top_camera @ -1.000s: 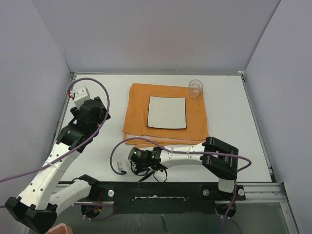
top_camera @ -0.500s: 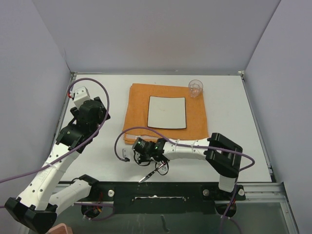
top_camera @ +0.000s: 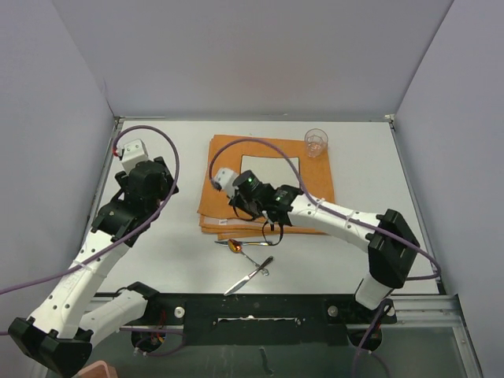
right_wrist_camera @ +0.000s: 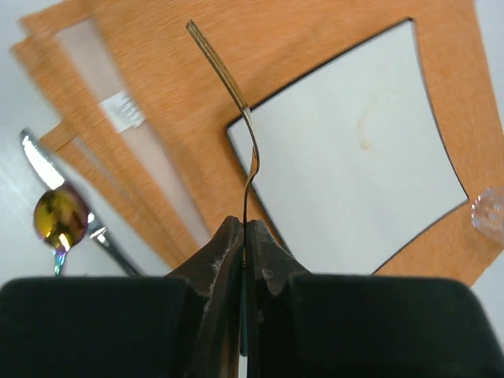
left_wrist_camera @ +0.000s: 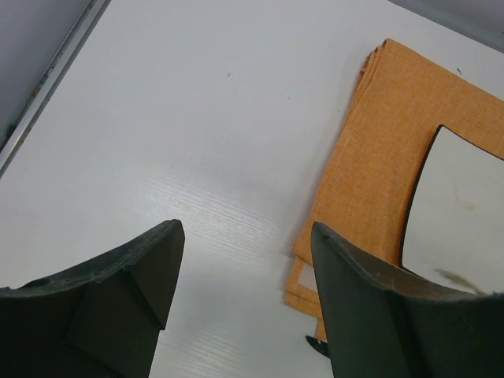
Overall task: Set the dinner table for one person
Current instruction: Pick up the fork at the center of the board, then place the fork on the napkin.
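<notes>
The dinner table is a flat white-grey top. An orange folded cloth lies on it at the far middle, with a square white plate on the cloth. My right gripper hovers over the cloth's near left part. It is shut on a thin gold-toned utensil, seen edge-on, its free end over the cloth beside the plate. My left gripper is open and empty above bare table left of the cloth.
A clear glass stands at the cloth's far right corner. A gold spoon and a knife lie on the table in front of the cloth. The spoon also shows in the right wrist view. Grey walls enclose the table.
My right gripper rose from the table's near edge and moved away over the cloth with the utensil in it. The spoon and knife now show uncovered. The left arm has hardly moved.
</notes>
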